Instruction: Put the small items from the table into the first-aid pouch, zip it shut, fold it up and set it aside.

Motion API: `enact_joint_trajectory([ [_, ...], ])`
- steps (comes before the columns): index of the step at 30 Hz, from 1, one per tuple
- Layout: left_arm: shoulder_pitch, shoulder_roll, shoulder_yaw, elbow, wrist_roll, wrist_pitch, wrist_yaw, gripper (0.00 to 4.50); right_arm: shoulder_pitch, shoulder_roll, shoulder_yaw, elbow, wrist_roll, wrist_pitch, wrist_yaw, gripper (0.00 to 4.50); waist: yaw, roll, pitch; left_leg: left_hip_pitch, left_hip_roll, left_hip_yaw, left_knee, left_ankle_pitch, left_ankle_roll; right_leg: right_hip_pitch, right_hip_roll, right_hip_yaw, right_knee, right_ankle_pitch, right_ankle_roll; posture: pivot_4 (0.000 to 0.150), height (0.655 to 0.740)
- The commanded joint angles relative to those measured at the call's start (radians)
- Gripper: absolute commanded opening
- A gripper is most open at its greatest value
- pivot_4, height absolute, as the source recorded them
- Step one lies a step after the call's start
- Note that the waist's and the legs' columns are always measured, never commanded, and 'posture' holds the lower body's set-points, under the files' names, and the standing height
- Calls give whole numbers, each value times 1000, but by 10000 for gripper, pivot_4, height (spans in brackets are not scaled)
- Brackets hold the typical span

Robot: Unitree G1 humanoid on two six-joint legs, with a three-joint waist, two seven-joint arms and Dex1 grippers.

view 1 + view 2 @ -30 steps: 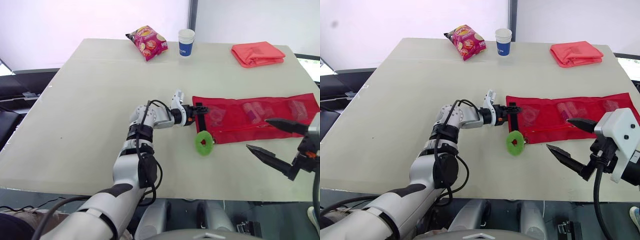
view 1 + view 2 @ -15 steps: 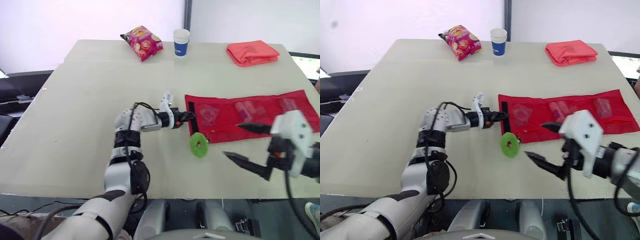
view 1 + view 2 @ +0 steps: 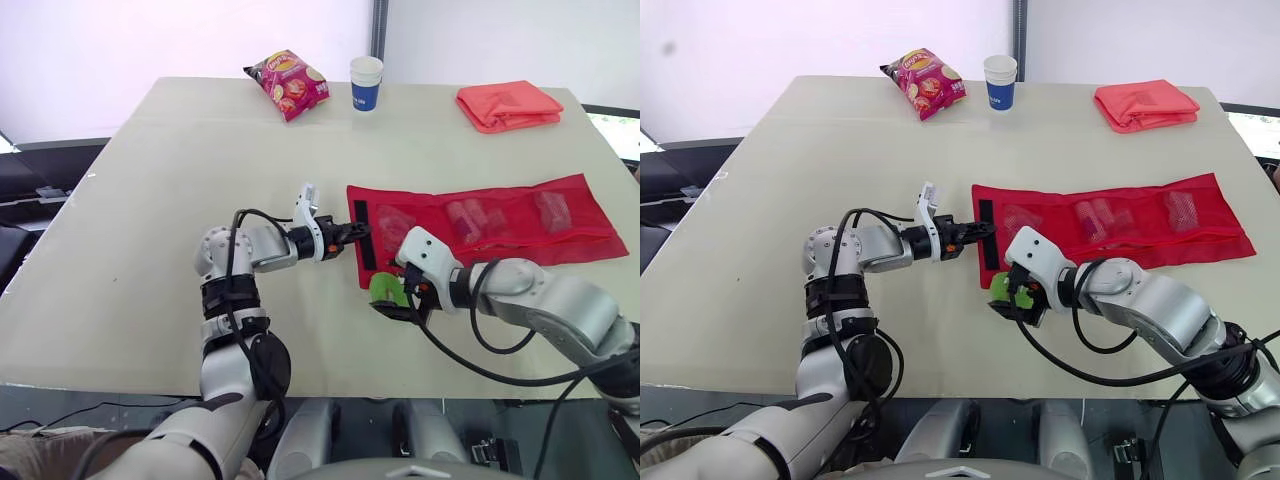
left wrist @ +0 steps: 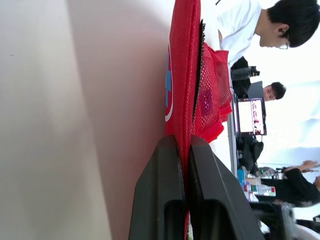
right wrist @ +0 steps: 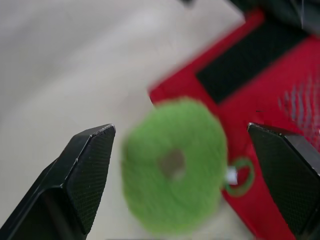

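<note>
Closing on the green ring (image 3: 385, 288) is, I judge, the step in hand. My right pincer (image 5: 180, 145) hangs spread, one finger on either side of the ring, at the near left corner of the red pouch (image 3: 480, 225). I'd drop lower, centre, then squeeze gently, since the ring looks soft. My left pincer (image 3: 352, 231) is pinching the pouch's left edge, which should steady it. Across the desk (image 3: 150, 180), on the far side, sit a snack bag (image 3: 288, 83), a paper cup (image 3: 366, 82) and a folded red cloth (image 3: 510, 105). People (image 4: 250, 22) and a monitor (image 4: 251, 116) lie beyond.
</note>
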Motion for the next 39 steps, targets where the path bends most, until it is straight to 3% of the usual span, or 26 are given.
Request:
enact_joint_trajectory([
  [1,1,-14,21,-49,-29,-3,8,321,13,30,-87,-21,7,33,-6,45000,-1,0,0,0,0,0,0,0,0,0,0,0,0,0,0,1500,7400],
  [6,-1,-17,23,-38,-26,-25,7,321,71,85,-216,-54,57,129,-43,45000,1,0,0,0,0,0,0,0,0,0,0,0,0,0,0,1500,7400],
  [14,-8,-9,5,-14,-24,-44,-10,321,121,174,-307,-70,44,242,-128,45000,0,0,0,0,0,1,-1,0,0,0,0,1,1,0,0,1500,7400],
  [17,-11,-5,-3,-4,-22,-49,-15,321,136,183,-275,-56,-5,248,-156,45000,0,0,0,0,0,1,-1,0,0,0,1,1,0,0,0,1500,7400],
  [21,-18,-4,-12,6,-20,-56,-20,0,126,199,-130,-46,-80,249,-172,25884,-3,0,0,1,0,1,-1,0,0,-1,1,1,1,0,0,1500,7400],
  [27,-24,-1,-17,14,-19,-68,-22,0,115,225,-139,-36,-134,256,-186,380,-1,0,0,1,0,1,-1,0,0,0,1,1,0,0,0,1500,7400],
  [32,-16,4,-28,11,-18,-76,-26,0,107,162,-184,-61,-159,254,-168,380,1,0,0,1,-1,0,-1,0,0,0,1,0,0,0,0,1500,7400],
  [39,32,64,-59,-7,-7,-73,-58,0,55,-83,-340,15,-227,222,-117,380,0,1,0,0,-2,0,-1,0,0,0,1,0,0,0,0,1500,7400],
])
